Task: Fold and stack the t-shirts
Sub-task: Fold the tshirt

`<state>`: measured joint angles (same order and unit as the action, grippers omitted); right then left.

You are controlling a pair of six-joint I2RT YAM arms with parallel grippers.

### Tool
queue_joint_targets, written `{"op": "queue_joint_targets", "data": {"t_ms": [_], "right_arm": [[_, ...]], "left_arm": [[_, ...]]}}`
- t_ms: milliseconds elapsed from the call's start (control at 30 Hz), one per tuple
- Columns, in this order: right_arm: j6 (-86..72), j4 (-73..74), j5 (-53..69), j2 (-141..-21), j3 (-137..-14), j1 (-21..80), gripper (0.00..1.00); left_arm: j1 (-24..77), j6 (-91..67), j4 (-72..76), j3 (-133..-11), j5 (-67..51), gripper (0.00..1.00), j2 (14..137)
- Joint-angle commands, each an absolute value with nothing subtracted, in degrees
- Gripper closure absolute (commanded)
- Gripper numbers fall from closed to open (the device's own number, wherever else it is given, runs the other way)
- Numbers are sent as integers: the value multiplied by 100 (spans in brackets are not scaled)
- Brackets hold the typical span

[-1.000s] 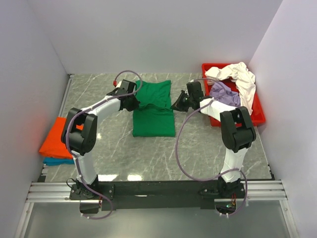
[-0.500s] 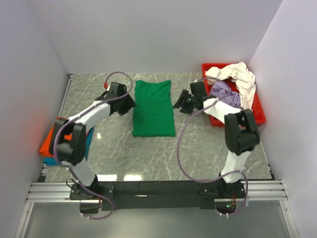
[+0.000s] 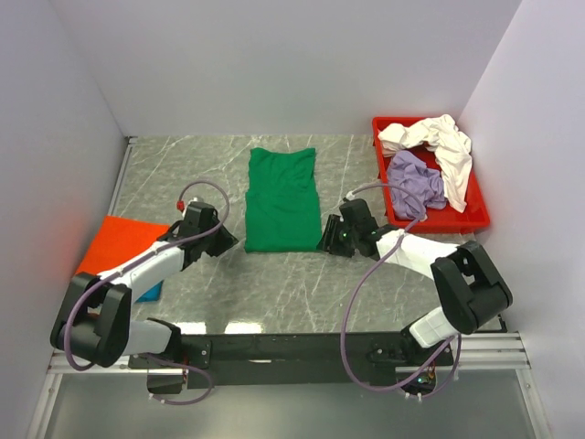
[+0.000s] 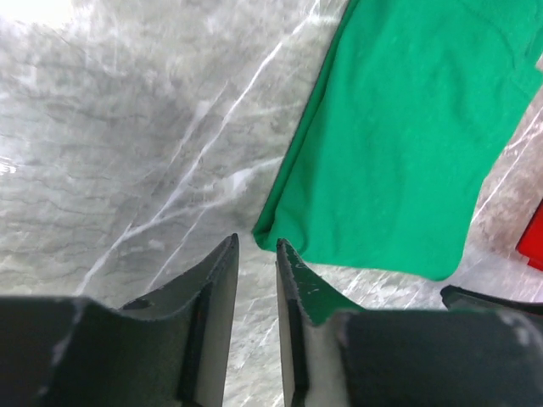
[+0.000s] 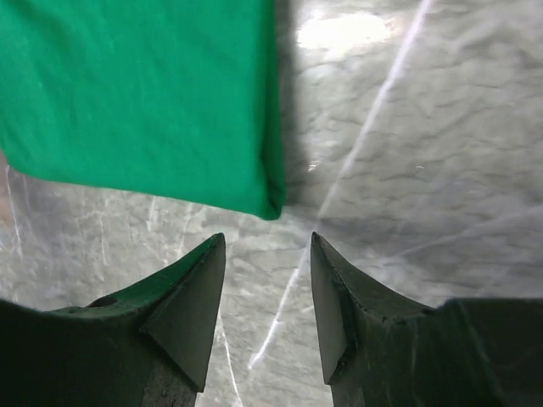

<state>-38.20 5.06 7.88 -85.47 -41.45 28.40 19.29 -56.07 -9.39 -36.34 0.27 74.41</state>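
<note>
A grey marble tabletop (image 3: 274,283) is filling this white-walled booth. A flat orange cloth t-shirt (image 3: 119,242) is lying far left. The left pincer (image 4: 256,246) is hovering at the near-left corner of the long folded bright green cloth t-shirt (image 3: 281,201), fingers barely parted and gripping nothing. The right pincer (image 5: 267,242) is hanging spread wider at its near-right corner. A crumpled lavender t-shirt (image 3: 416,181) and a cream-white t-shirt (image 3: 439,142) are sitting in the red plastic tray (image 3: 477,212), far right.

Your left arm (image 3: 151,263) and right arm (image 3: 413,252) wear white shells between chunky black joints, and each trails a looping lavender cable (image 3: 345,329). On your left gripper (image 4: 256,254) the fingers (image 4: 216,288) are dark wedges with scuffed, pale edges.
</note>
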Motion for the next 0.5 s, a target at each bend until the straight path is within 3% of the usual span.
{"op": "queue_joint_targets", "data": {"t_ms": [0, 467], "right_arm": [[-3876, 9, 423, -8613, -4210, 2979, 48], [-3964, -176, 404, -8991, -4377, 3041, 52]], "left_arm": [[1960, -5564, -107, -3472, -263, 71, 7444], [2232, -5616, 694, -3305, -536, 74, 8174]]}}
